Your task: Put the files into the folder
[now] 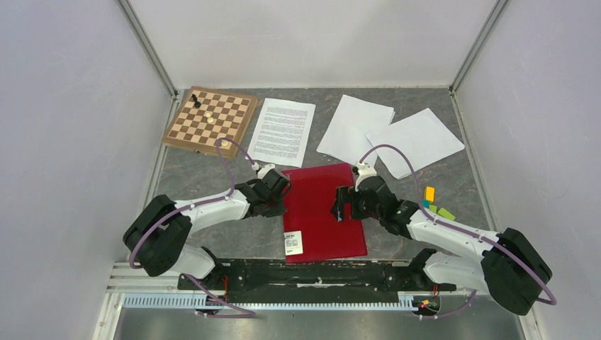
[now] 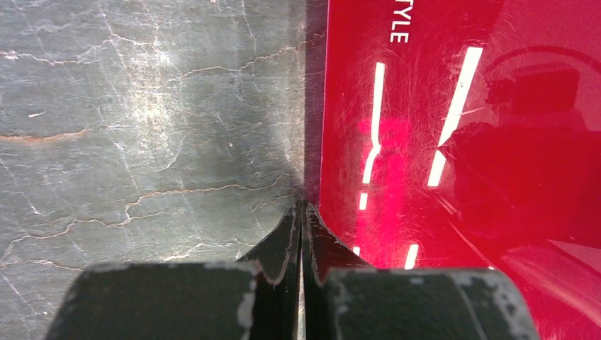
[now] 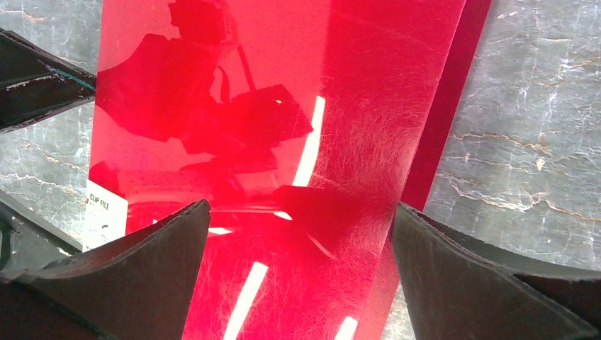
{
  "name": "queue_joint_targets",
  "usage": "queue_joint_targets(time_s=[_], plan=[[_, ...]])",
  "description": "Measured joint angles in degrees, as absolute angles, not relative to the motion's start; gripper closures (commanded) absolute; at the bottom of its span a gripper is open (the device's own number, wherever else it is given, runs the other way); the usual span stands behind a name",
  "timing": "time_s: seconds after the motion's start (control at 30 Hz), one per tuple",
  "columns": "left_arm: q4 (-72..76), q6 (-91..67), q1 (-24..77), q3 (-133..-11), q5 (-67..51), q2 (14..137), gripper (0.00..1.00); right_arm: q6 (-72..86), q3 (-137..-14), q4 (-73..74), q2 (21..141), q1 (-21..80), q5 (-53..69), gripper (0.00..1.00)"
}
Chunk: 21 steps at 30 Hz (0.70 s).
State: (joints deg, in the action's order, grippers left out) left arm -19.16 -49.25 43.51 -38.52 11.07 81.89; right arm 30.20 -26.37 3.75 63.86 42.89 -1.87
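The red folder [image 1: 322,212] lies shut on the dark table, its white label [image 1: 293,243] at the near left corner. Behind it lie the files: one printed sheet [image 1: 282,131] and two blank white sheets [image 1: 356,127] [image 1: 414,140]. My left gripper [image 2: 301,205] is shut, with its tips on the table right against the folder's left edge [image 2: 326,142]; nothing shows between its fingers. My right gripper [image 3: 301,212] hangs open low over the folder's cover [image 3: 283,106], close to its right edge. There a darker red strip [image 3: 453,106] shows under the cover.
A brown-and-white chessboard [image 1: 210,120] with a few pieces sits at the back left. Small coloured blocks [image 1: 434,204] lie right of the folder, beside the right arm. White walls close in the table on the left, the back and the right.
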Motion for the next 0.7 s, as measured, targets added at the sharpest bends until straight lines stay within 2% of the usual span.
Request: queue_joint_targets(time_s=[0.23,0.43,0.6,0.7], plan=[[-19.2,-49.2,43.5,-38.6,11.1,82.0,0.96,30.9,-26.4,4.1,62.8,42.0,0.5,0.05],[-19.3,-49.2,43.5,-38.8,11.0,82.2,0.96,33.6,-26.4,1.7,59.3,41.3,5.0,0.13],[-18.9,-49.2,43.5,-39.1,11.0,82.6,0.96,38.0,-26.4,-4.3,58.9,41.5,11.9,0.24],[-18.6,-49.2,43.5,-39.1,11.0,82.7,0.96,39.5,-26.4,-6.2,58.8,41.6,14.0,0.35]])
